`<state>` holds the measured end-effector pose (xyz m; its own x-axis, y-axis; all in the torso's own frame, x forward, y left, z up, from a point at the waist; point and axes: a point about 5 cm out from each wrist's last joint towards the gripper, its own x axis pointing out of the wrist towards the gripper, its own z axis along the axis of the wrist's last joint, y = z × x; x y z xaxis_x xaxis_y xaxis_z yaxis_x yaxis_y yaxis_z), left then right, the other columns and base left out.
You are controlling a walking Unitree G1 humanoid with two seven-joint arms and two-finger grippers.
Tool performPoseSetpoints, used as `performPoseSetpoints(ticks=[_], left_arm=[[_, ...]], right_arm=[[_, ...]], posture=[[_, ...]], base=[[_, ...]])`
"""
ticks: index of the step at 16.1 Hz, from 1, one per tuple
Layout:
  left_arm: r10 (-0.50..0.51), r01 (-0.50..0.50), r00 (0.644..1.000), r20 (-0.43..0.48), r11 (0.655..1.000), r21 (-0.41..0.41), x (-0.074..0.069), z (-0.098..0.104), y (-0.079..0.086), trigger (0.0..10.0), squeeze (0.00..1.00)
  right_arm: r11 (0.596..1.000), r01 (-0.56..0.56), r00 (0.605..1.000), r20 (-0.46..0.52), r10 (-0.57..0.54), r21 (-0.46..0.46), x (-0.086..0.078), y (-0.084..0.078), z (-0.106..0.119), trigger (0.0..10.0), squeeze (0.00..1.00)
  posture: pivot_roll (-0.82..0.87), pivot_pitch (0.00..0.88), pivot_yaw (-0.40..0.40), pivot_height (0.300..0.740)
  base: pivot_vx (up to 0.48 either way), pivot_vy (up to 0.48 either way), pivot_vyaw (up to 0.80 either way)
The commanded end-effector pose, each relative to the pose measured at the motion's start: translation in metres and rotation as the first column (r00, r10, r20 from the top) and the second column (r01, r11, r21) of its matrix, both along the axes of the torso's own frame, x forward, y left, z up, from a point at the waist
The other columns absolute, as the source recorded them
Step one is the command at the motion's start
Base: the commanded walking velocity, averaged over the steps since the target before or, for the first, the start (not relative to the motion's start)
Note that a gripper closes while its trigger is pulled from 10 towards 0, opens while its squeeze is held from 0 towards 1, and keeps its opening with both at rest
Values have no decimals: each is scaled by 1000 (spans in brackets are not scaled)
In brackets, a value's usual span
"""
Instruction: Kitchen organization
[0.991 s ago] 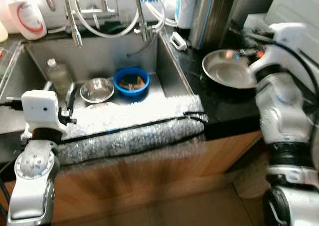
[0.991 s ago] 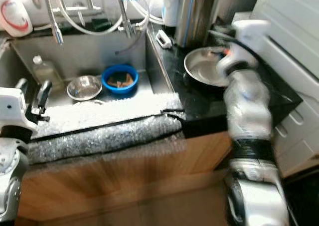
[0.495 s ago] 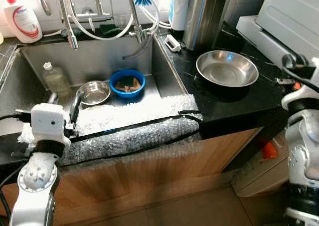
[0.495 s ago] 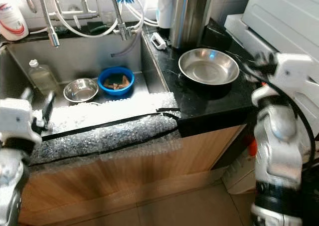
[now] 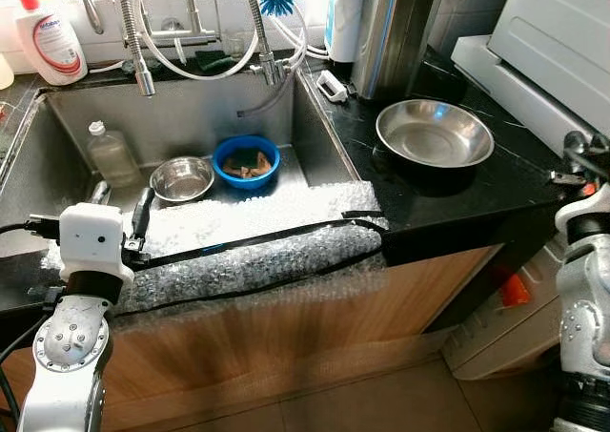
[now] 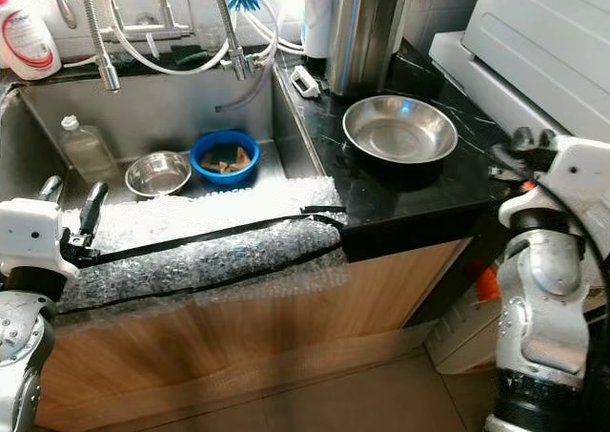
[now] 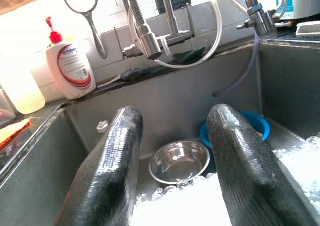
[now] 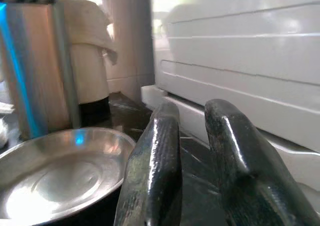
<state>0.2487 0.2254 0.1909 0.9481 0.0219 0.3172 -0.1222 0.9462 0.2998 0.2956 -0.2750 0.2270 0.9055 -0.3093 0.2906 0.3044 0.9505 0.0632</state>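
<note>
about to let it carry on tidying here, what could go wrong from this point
The big steel bowl sits on the black counter close to the right gripper; a careless swing might knock or slide it.

The bubble wrap over the sink's front edge could snag the open left gripper if it reaches in for the small steel bowl or blue bowl.

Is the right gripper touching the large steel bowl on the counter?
Apart. In the right eye view, the right gripper is past the counter's edge, with bare black counter between it and the large steel bowl.
</note>
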Motion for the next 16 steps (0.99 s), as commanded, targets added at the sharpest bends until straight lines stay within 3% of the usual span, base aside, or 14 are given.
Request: performPoseSetpoints(ticks=[1, 2, 4, 5, 7, 9, 14, 15, 16], left_arm=[[-5, 5, 1000, 9, 1000, -1, 0, 1, 0, 10000, 0], [-9, 9, 1000, 11, 1000, 0, 0, 1, -1, 10000, 0], [-18, 18, 1000, 15, 1000, 2, 2, 3, -3, 10000, 0], [-21, 21, 1000, 16, 1000, 3, 2, 3, -4, 10000, 0], [-30, 30, 999, 19, 1000, 6, 4, 4, -7, 10000, 0], [-37, 37, 999, 21, 999, 17, 4, 6, -8, 10000, 0], [-38, 37, 999, 25, 999, 26, 5, 7, -9, 10000, 0], [-38, 37, 999, 26, 999, 27, 6, 8, -9, 10000, 0], [-37, 37, 999, 28, 999, 28, 6, 8, -9, 10000, 0]], right_arm=[[997, 30, 999, 12, -31, 71, 1, -8, 7, 10000, 0], [987, 48, 999, -21, -46, 152, 7, -12, 8, 10000, 1000], [961, 43, 989, -145, -4, 272, 22, -10, 2, 10000, 973], [954, 29, 985, -170, 23, 299, 26, -7, 0, 10000, 0], [923, -8, 974, -207, 95, 385, 37, 1, -7, 10000, 0], [916, -27, 958, -252, 138, 399, 48, 8, -11, 10000, 0], [828, -73, 944, -229, 238, 556, 70, 19, -13, 10000, 0], [819, -92, 941, -220, 258, 566, 75, 22, -12, 10000, 1000], [808, -98, 942, -207, 263, 580, 79, 24, -11, 10000, 1000]], posture=[[21, 54, -44, 740], [19, 54, -43, 740], [18, 53, -43, 740], [19, 56, -43, 740], [22, 68, -42, 740], [23, 80, -39, 740], [27, 97, -37, 740], [29, 98, -36, 740], [29, 100, -35, 740]], base=[[0, 0, 0], [0, 0, 0], [0, 0, 0], [0, 0, 0], [0, 0, 0], [0, 0, 0], [0, 0, 0], [0, 0, 0], [0, 0, 0]])
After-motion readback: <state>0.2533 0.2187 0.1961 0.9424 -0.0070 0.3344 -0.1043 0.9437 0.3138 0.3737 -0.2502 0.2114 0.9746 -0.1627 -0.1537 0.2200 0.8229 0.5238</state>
